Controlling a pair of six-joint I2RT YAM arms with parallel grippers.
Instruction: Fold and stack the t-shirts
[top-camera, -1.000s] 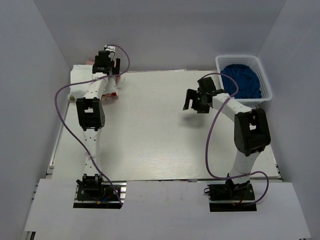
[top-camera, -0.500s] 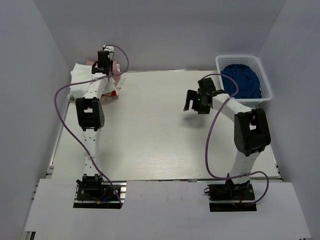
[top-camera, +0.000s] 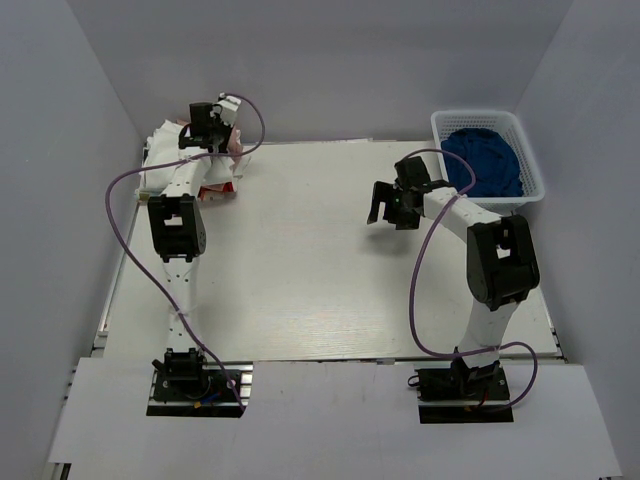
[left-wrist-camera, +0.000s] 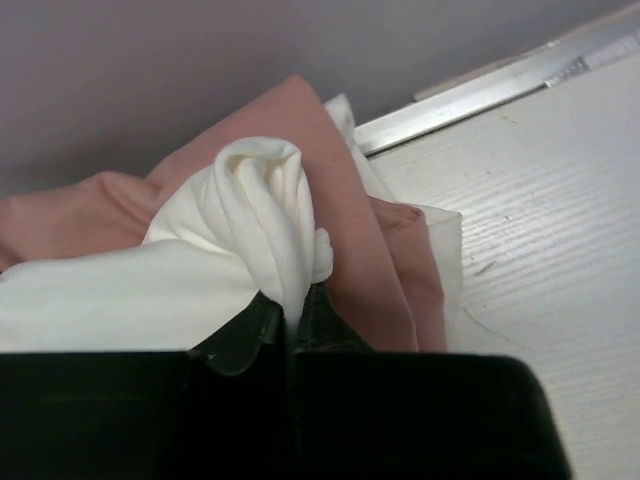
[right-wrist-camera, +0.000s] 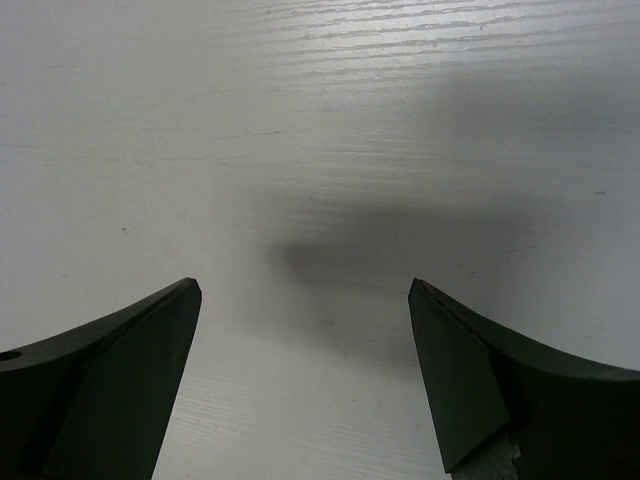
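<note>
Top external
A: Where are the t-shirts (top-camera: 165, 155) against the basket (top-camera: 440, 125)?
B: Heaped at the far edge of the tabletop (top-camera: 300, 260), the same edge the basket sits at, but at the opposite corner, well apart from it. The left end effector (top-camera: 205, 128) is right on the heap. The right end effector (top-camera: 386, 205) hangs near the basket, on its nearer side, over bare tabletop.
A: So the left arm is the nearer one?
B: By far. The heap is bunched, so I can't read a long axis from here.

Left wrist
A: What has it got?
B: Its fingers (left-wrist-camera: 240, 335) are pinched together on a fold of the white shirt (left-wrist-camera: 262, 200), which rises as an upright knot straight ahead of them. The pink shirt (left-wrist-camera: 345, 170) lies behind and around that knot, touching it, on the side toward the basket.
A: Then the pull?
B: My guess is up and toward the basket, onto the open tabletop, so the white peels off the pink. The pink may drag along.

Right wrist
A: And the other?
B: Its fingers (right-wrist-camera: 110, 370) stand wide apart with nothing between them, only tabletop below. It would have to travel away from the basket to reach the heap
</note>
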